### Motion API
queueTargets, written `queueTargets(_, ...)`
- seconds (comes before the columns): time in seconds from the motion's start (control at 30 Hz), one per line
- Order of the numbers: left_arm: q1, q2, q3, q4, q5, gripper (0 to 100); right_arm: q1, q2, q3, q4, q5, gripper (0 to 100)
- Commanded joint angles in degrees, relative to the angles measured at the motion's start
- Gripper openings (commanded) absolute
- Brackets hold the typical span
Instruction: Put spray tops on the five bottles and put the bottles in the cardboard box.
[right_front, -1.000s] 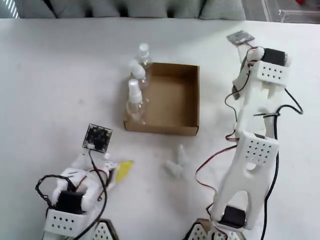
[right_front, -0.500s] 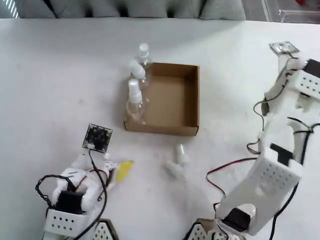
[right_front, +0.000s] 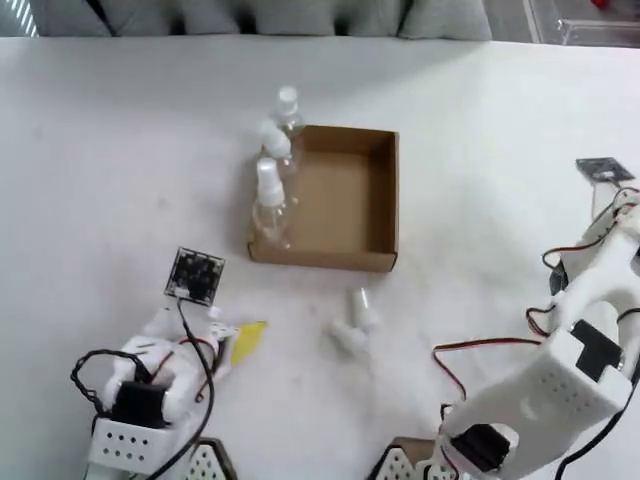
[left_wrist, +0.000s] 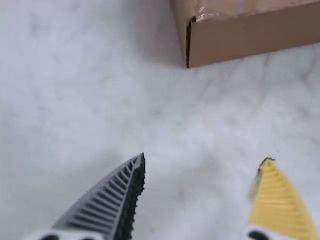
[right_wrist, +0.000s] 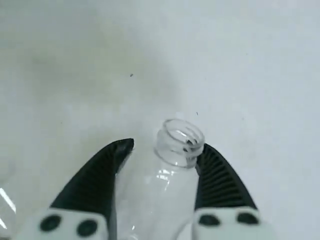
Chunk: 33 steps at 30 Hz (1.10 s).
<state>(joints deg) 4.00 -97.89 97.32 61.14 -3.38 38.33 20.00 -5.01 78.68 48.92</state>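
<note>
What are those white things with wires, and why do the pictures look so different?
Those are two small robot arms at a white table. One picture looks down from above; the other two come from a little camera on each arm's wrist, so you see its gripper up close. The left gripper, one finger grey and one yellow, is open and holds nothing, near the cardboard box. The right gripper is open around a clear bottle that has no spray top yet. From above, three bottles with tops stand along one side of the box, and loose spray tops lie on the table between the box and the arms.
</note>
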Motion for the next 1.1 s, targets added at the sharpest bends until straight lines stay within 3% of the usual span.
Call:
queueTargets(0.0, -0.6, 0.7, 0.0, 1.0, -0.4, 33, 0.1, 1.1, 3.7, -9.5, 0.4, 17.1)
queueTargets(0.17, -0.6, 0.7, 0.0, 1.0, -0.4, 33, -0.7, 1.5, 3.7, -12.4, 0.4, 29.9)
queueTargets(0.47, -0.6, 0.7, 0.0, 1.0, -0.4, 33, 0.4, -6.3, 4.1, -10.0, -10.0, 29.4)
queueTargets(0.67, -0.6, 0.7, 0.0, 1.0, -0.4, 33, 2.2, -7.8, 4.2, -2.7, -11.8, 21.0)
queueTargets(1.07, -0.6, 0.7, 0.0, 1.0, -0.4, 33, 2.3, -7.3, 11.3, -12.9, -16.5, 24.2)
